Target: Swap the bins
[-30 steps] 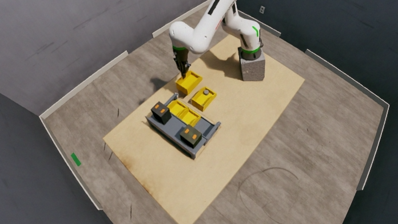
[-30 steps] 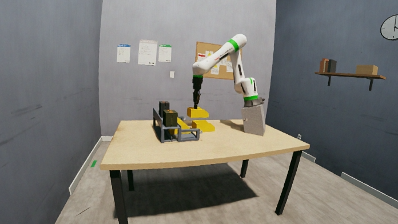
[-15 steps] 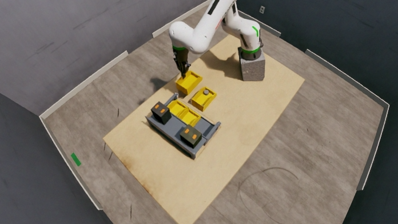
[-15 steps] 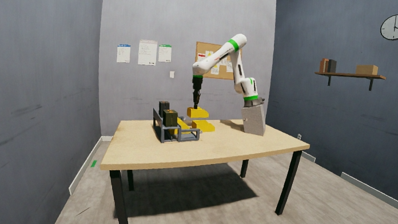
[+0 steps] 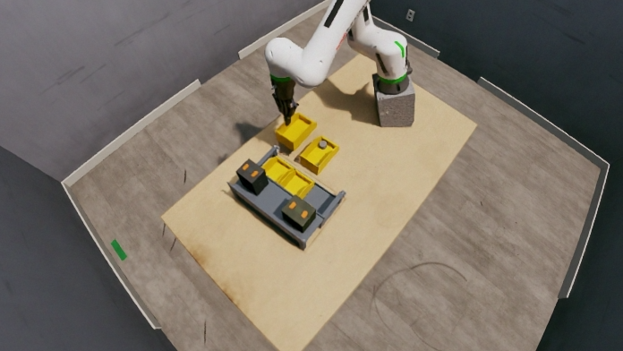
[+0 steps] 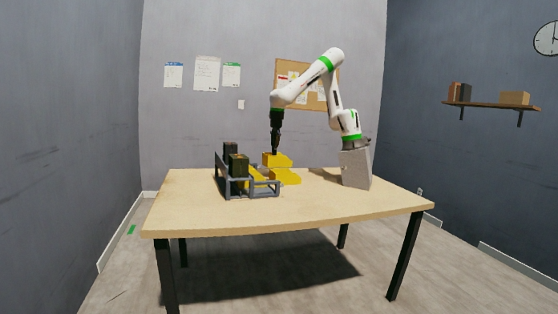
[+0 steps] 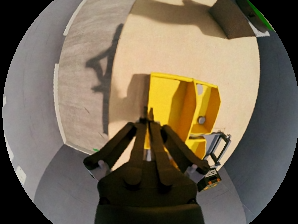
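Yellow plastic meets the gripper (image 5: 287,120) at its tips: the fingers are drawn almost fully together, pinching the thin wall of the empty bin (image 5: 297,130), which hangs directly under the tool. In the exterior view this bin sits higher than its neighbour and looks raised off the table (image 5: 358,188), though the gap beneath it is hard to make out.

Just beyond the held bin, on the side away from the tool's tips, the bin with the parts (image 5: 319,154) rests on the table with a small grey part (image 5: 322,144) inside. The two bins are close but apart.

Further out from the tool stands the grey shelf (image 5: 273,194). Two more yellow bins (image 5: 286,175) fill its nearer slots, and the slot at its far end is open. Two dark boxes (image 5: 251,175) rest on the top board, one towards each end.
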{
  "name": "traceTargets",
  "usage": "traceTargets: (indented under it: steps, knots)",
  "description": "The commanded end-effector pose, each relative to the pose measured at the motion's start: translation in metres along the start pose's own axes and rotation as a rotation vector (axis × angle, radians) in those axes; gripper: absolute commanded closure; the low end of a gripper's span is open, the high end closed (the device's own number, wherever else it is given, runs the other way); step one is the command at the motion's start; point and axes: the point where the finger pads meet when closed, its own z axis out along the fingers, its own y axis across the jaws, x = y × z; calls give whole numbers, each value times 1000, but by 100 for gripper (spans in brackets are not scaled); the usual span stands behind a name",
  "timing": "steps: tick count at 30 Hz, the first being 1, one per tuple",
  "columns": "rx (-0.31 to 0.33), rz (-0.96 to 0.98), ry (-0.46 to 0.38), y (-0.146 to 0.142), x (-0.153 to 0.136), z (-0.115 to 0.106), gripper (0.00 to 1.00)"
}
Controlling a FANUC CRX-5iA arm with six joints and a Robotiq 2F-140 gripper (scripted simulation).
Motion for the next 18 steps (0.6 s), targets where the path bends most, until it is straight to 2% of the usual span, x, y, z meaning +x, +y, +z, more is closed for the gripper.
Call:
traceTargets:
  steps: [1, 10, 18]
  knots:
    - [1, 0, -1, 0, -1, 8, 90]
    - [1, 0, -1, -1, -1, 35, 90]
    - [1, 0, -1, -1, -1, 50, 90]
